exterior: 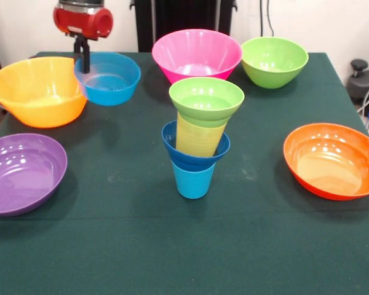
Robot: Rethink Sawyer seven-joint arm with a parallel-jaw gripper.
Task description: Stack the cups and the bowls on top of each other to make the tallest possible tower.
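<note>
Front view: the tower (197,138) stands mid-table, blue cup (193,180) under dark blue bowl (172,142), yellow cup (200,138) in it, small green bowl (206,98) on top and empty. The gripper (83,61) pinches the left rim of the light blue bowl (111,78), which overlaps the yellow-orange bowl (37,92). The purple bowl (21,172) and the orange bowl (332,161) are cut by the edges. The pink bowl (197,54) is partly behind the tower.
</note>
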